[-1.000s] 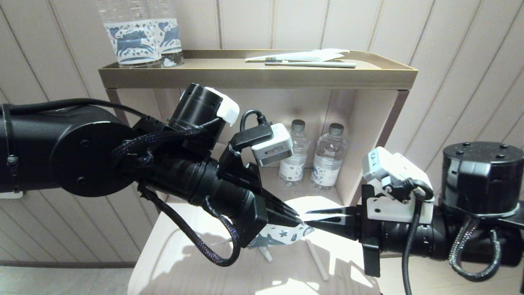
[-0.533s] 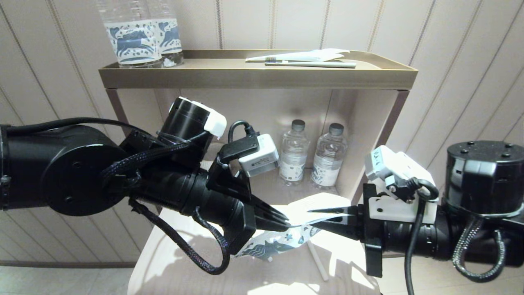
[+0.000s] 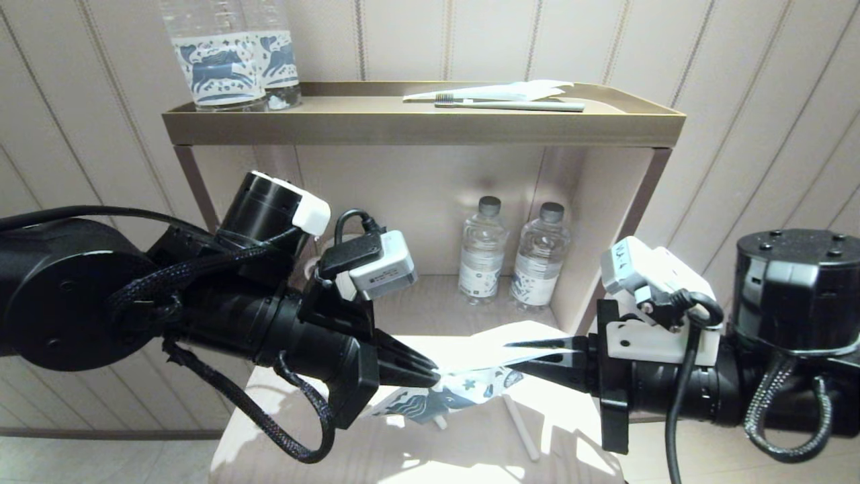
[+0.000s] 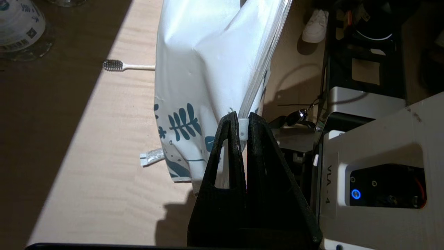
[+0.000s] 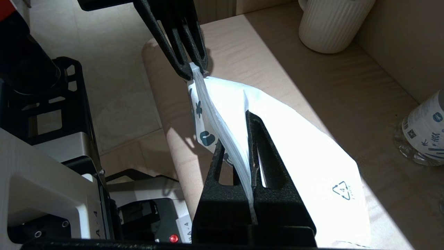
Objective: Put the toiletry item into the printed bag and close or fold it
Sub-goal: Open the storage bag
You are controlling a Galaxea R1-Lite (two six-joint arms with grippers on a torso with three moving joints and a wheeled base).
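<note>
The printed bag (image 3: 470, 384), whitish with blue-grey prints, hangs stretched between both grippers above the light wood table (image 3: 430, 464). My left gripper (image 3: 433, 378) is shut on the clear zip slider (image 4: 243, 125) at one end of the bag (image 4: 204, 69). My right gripper (image 3: 519, 349) is shut on the bag's zip edge (image 5: 239, 163) further along, with the bag's white back (image 5: 305, 152) spreading beside it. A white toothbrush (image 3: 523, 430) lies on the table under the bag; its bristled head (image 4: 112, 65) shows beside the bag. A small toothpaste sachet (image 4: 152, 157) lies near it.
A brass shelf unit (image 3: 423, 128) stands behind, with two printed bottles (image 3: 228, 60) and another toothbrush on a white bag (image 3: 510, 104) on top. Two small bottles (image 3: 510, 255) stand in its lower bay. A ribbed white cup (image 5: 333, 24) stands on the table's far side.
My left gripper has moved left and down, away from the right gripper, drawing the bag's zip edge out between them. The right gripper has hardly moved.
</note>
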